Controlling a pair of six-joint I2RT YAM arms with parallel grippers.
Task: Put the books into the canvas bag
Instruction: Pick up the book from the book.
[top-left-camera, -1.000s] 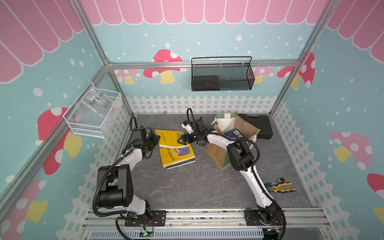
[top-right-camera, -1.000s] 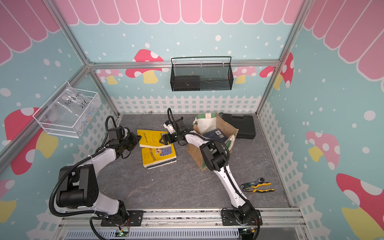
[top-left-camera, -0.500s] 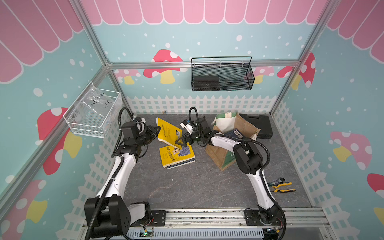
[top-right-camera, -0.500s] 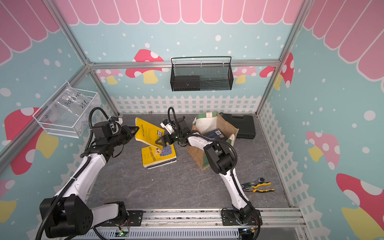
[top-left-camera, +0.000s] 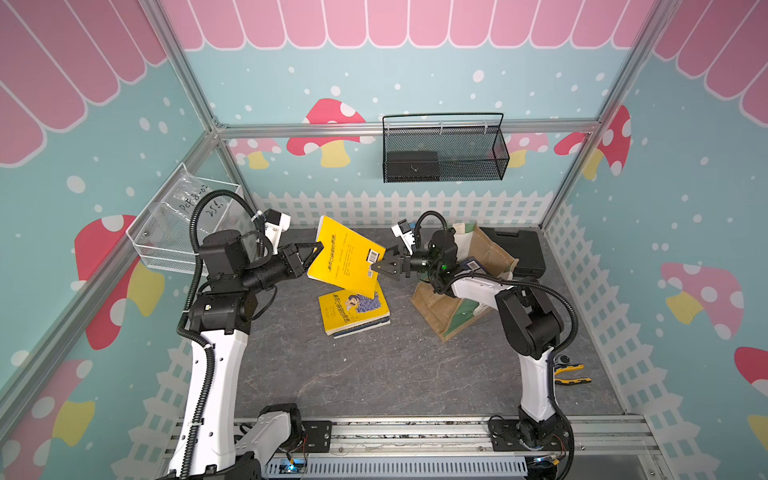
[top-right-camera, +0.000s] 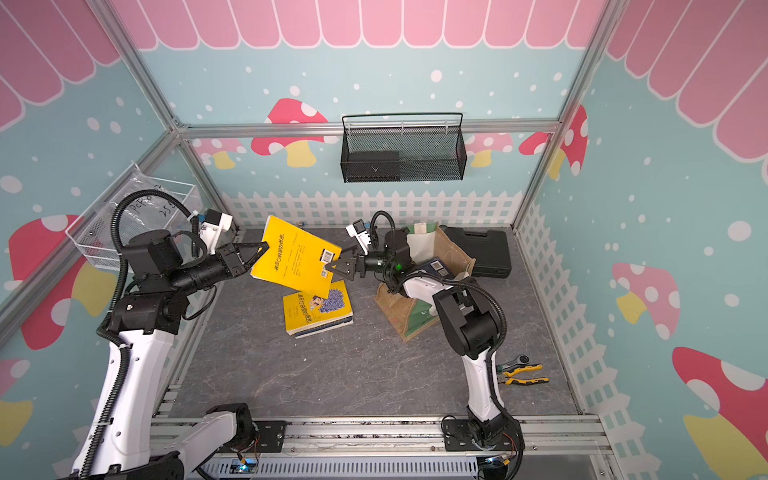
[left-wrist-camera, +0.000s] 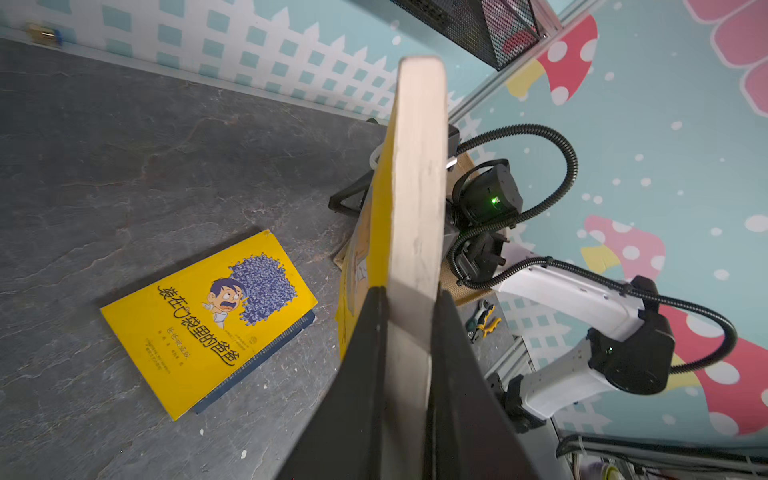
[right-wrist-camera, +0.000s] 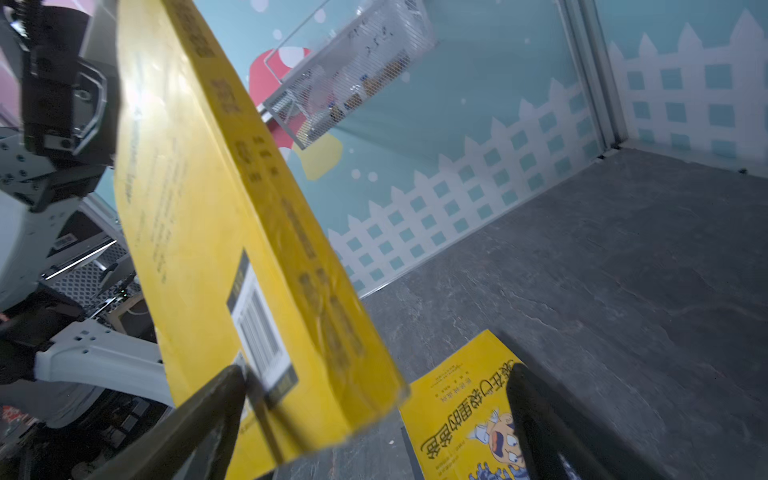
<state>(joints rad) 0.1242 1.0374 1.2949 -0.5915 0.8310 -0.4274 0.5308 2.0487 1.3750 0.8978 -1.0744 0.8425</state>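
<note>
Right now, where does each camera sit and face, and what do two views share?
Top views: overhead, facing down; left arm, right arm, held yellow book.
Left wrist: along left gripper, shut on the book's page edge; right arm beyond.
Right wrist: past open right gripper toward its spine.
Shared: both wrist views show the lying yellow book.

arms (top-left-camera: 228, 357): white links, black joints | hose (left-wrist-camera: 572, 162) — black, ribbed | fingers (left-wrist-camera: 355, 390): black, tapered | right wrist — green light (left-wrist-camera: 494, 200)

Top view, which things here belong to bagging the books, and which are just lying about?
Job: held yellow book, yellow book on the pile, canvas bag.
Lying about: black case, pliers, black mesh basket, white wire basket.
</note>
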